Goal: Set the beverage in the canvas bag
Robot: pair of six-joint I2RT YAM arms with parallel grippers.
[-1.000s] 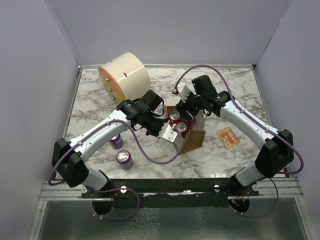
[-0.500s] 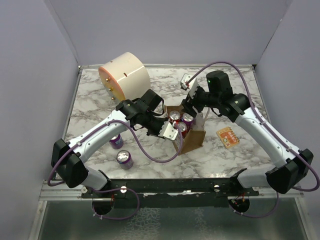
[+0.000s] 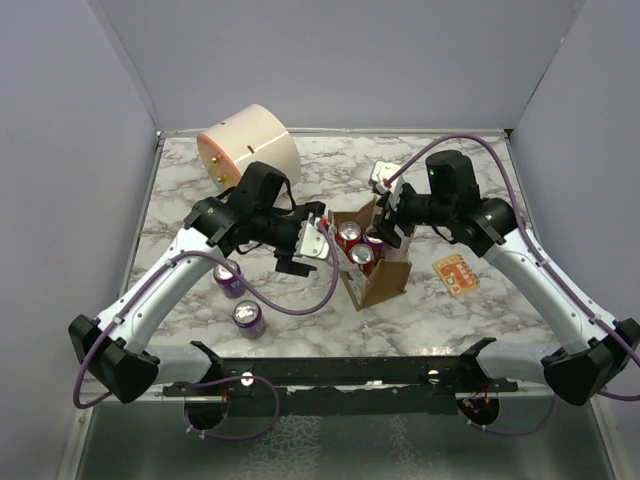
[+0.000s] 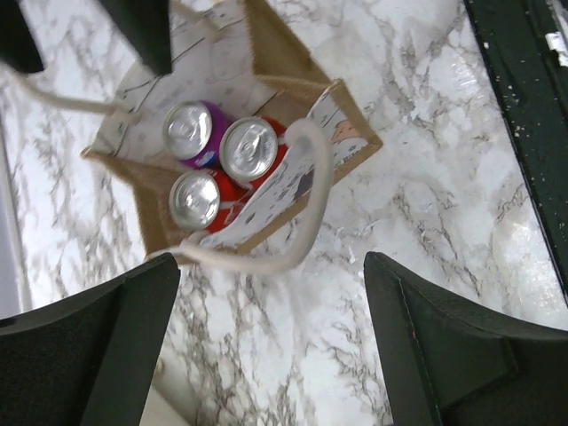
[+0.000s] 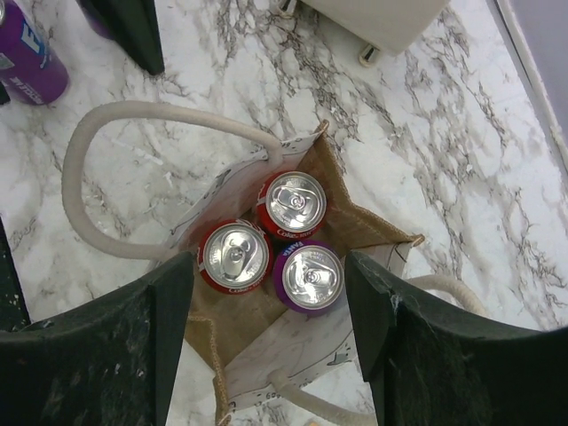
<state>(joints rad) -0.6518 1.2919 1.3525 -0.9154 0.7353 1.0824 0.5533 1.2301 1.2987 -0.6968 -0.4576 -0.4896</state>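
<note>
**Three cans bagged, two purple ones waiting on the left**

From the top camera, you have the canvas bag standing open mid-table, between the two arms. The left gripper hangs just left of it and the right gripper sits over its far right edge. Neither carries anything. Two loose purple cans stand upright on the marble to the near left. One is under the left forearm and the other is nearer you. A cream cylinder lies far left.

In the left wrist view the jaws are spread wide and empty above the bag. Three cans fill its left half. A rope handle droops across the near wall.

In the right wrist view the jaws are also wide and empty over the same three can tops. One purple can shows at the top left.

Handling is a judgement call. A can is likely stiff but thin-walled, smooth and, if full, weighty. Grip it across the middle of its body with firm, square contact. The bag is soft and will probably shift or fold if bumped, so lower the can into the free half, clear of the loose handles.
</note>
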